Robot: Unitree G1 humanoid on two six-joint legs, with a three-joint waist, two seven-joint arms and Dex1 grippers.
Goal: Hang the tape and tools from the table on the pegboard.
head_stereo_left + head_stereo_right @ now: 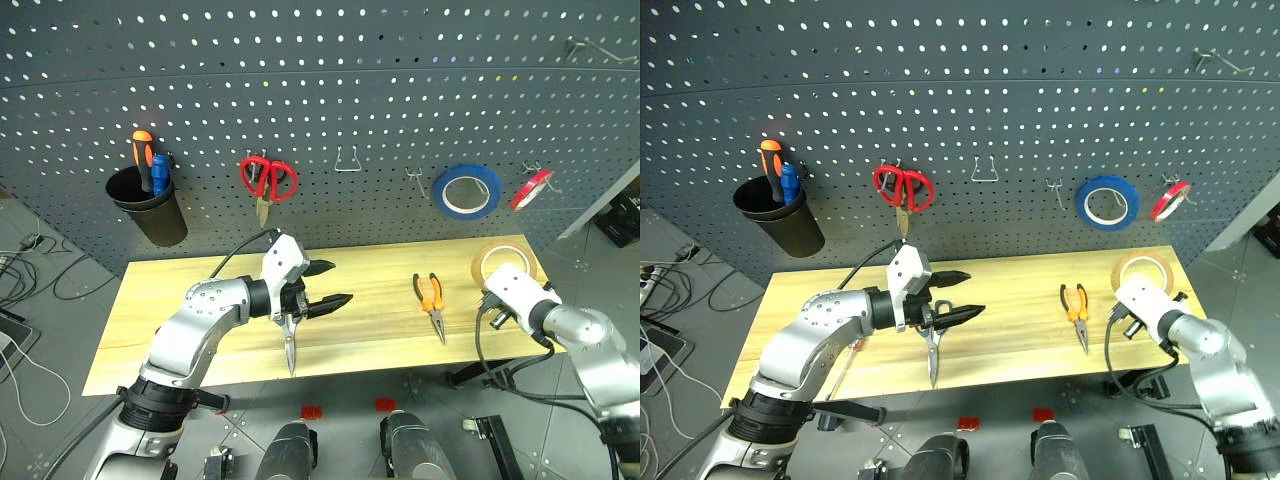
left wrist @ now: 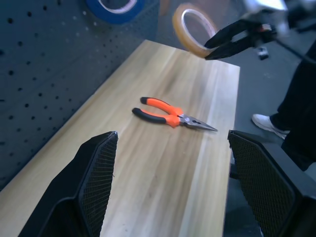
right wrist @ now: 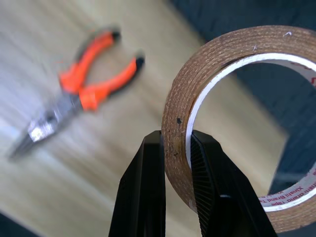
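We see the tape [image 3: 232, 123], a thin tan translucent ring, upright, clamped edgewise in our right gripper [image 3: 175, 163], left gripper [image 1: 325, 285] fingers spread apart, orange-handled pliers [image 1: 431, 303] flat on the table [image 1: 180, 330]

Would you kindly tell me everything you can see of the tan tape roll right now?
The tape is a thin ring of translucent yellowish-tan tape wound on a white core with red print inside. It stands on edge, lifted off the table near its right end. The right hand pinches its wall, one finger outside and one inside the ring. Nothing else touches it; the pliers lie apart on the wood.
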